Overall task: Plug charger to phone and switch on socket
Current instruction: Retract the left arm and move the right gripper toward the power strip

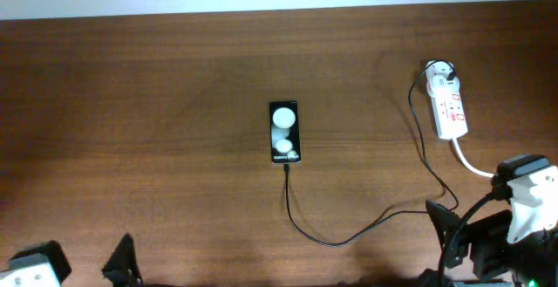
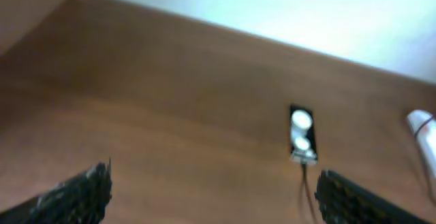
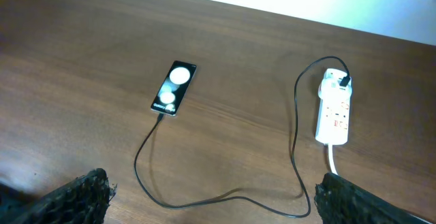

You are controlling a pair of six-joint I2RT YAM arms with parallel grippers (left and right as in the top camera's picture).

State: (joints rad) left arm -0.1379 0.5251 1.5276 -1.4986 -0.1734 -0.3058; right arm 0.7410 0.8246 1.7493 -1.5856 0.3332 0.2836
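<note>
The black phone (image 1: 284,132) lies flat mid-table; it also shows in the left wrist view (image 2: 301,134) and the right wrist view (image 3: 174,88). The thin black charger cable (image 1: 349,235) runs from the phone's near end in a curve to the white socket strip (image 1: 449,104), where its plug sits at the far end. The cable (image 3: 225,198) and strip (image 3: 334,112) show in the right wrist view. The cable tip touches the phone's near edge. My left gripper (image 2: 211,200) is open and empty at the near left. My right gripper (image 3: 211,200) is open and empty above the cable's loop.
The strip's thick white cord (image 1: 471,163) runs toward my right arm (image 1: 523,208) at the near right. The brown wooden table (image 1: 131,104) ends at a pale wall along the far edge.
</note>
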